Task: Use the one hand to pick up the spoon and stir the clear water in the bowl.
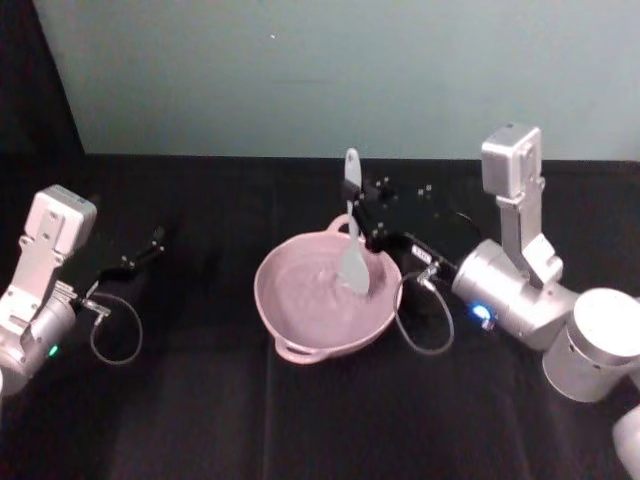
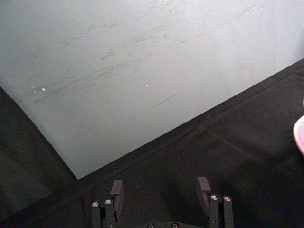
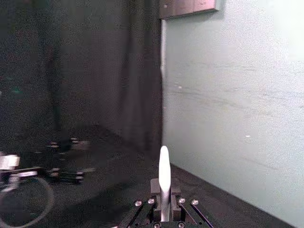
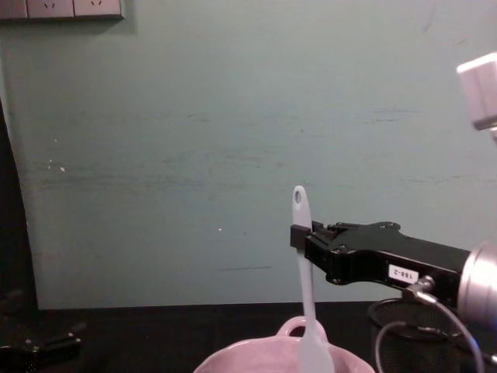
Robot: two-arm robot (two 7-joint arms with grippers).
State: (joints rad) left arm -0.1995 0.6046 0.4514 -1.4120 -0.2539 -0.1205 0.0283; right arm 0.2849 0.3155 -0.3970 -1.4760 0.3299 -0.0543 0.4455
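The pale pink bowl [image 1: 325,320] sits mid-table, its small loop handle on the far rim, and its rim [image 4: 233,359] shows low in the chest view. My right gripper [image 1: 358,222] reaches in from the right above the bowl's far side, shut on the white spoon [image 1: 352,235]. The spoon [image 4: 307,280] stands nearly upright, handle hole up, with its flat blade down inside the bowl. From the right wrist, the spoon's handle [image 3: 164,178] rises between the shut fingers. My left gripper [image 1: 150,245] rests open at the far left, well away from the bowl.
A black mesh cup [image 4: 411,338] stands to the right of the bowl, under my right arm. A grey cable loop [image 1: 425,320] hangs beside the bowl's right rim. A teal wall [image 1: 330,70] backs the black table.
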